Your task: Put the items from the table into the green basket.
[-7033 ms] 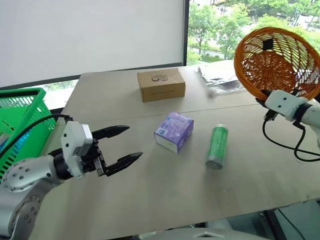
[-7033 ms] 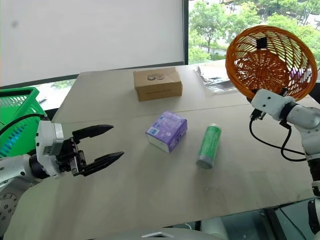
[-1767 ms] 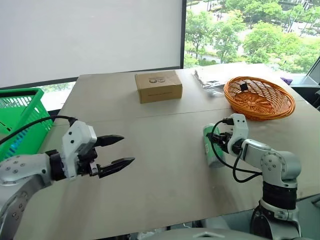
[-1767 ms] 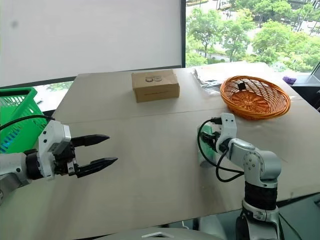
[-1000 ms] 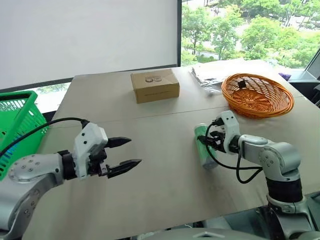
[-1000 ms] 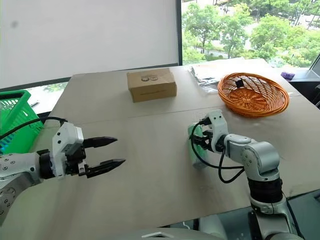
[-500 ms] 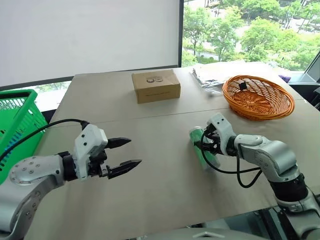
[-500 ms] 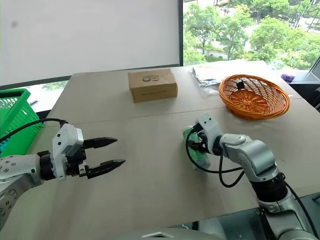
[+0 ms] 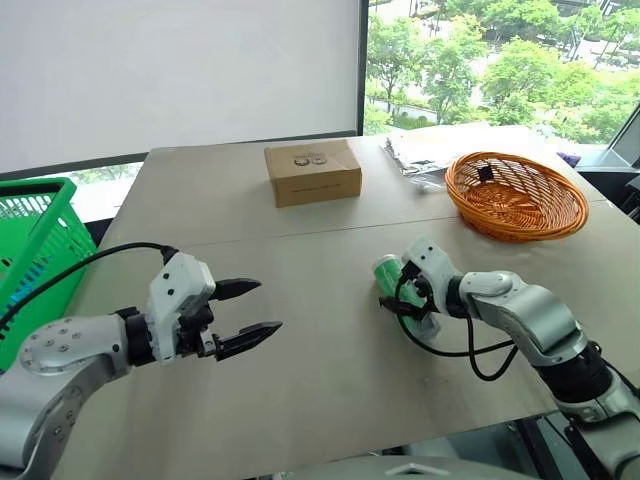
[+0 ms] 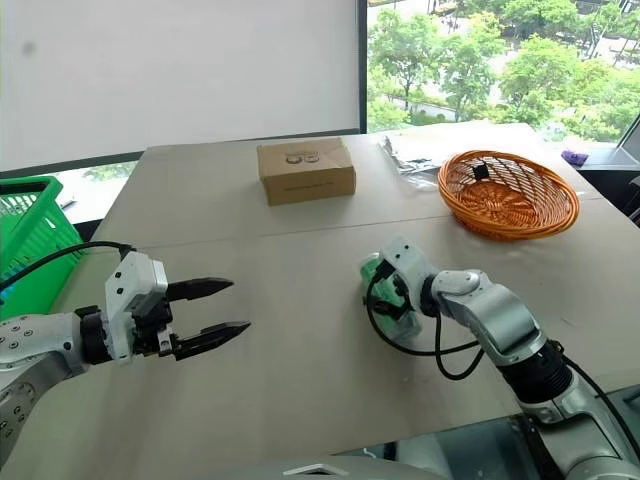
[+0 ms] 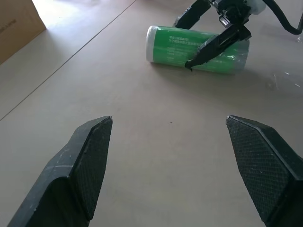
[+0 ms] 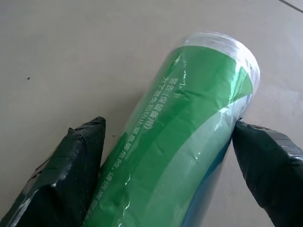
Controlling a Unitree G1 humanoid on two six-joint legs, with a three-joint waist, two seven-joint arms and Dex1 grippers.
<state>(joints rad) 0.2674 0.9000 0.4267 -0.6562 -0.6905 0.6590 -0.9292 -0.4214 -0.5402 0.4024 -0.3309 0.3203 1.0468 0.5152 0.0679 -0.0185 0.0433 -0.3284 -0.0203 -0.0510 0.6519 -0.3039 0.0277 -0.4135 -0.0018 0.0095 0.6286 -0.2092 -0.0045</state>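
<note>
I've rolled my right gripper (image 12: 161, 156) and spread it wide around the can (image 9: 402, 292), now skewed at the table's (image 9: 330, 390) 3 o'clock, ungrasped, so basket (image 9: 30, 240) at 9 waits; left gripper (image 9: 247, 310) hangs open.

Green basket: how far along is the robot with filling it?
Done: cannot tell; the green basket stands at the left edge of the table. In hand: the open right end effector straddles the green can, which lies flat. Left: gripping, lifting and carrying it there.
</note>
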